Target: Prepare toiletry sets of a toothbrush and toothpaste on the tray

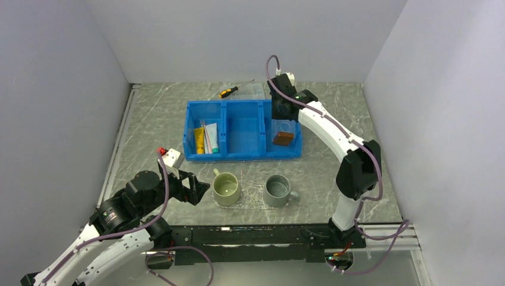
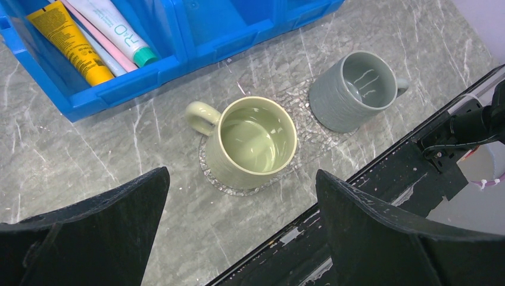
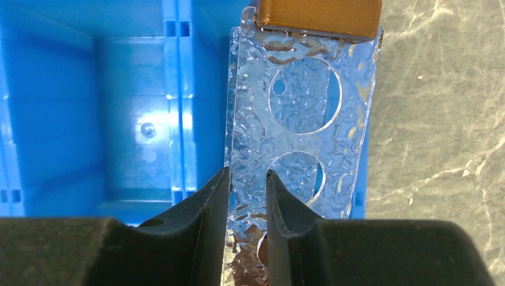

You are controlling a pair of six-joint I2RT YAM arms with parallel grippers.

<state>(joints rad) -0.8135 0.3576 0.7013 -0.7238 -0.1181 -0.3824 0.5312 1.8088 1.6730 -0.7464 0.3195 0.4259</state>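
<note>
The clear tray (image 3: 304, 95) with a brown wooden handle (image 3: 318, 16) at its far end hangs tilted in the right compartment of the blue bin (image 1: 243, 156). My right gripper (image 3: 247, 174) is shut on the tray's near end; brown shows between the fingers there. From the top view, the right gripper (image 1: 283, 112) is above the tray (image 1: 283, 132). The white toothpaste (image 2: 113, 27) with a green cap and the thin pink toothbrush (image 2: 102, 39) lie in the bin's left compartment. My left gripper (image 2: 241, 238) is open and holds nothing, near the front edge beside the green mug.
A yellow tube (image 2: 68, 42) lies next to the toothbrush. A green mug (image 2: 253, 140) and a grey mug (image 2: 354, 89) stand on a clear textured plate (image 2: 306, 134). A yellow-and-black screwdriver (image 1: 228, 91) lies behind the bin. Walls close in on three sides.
</note>
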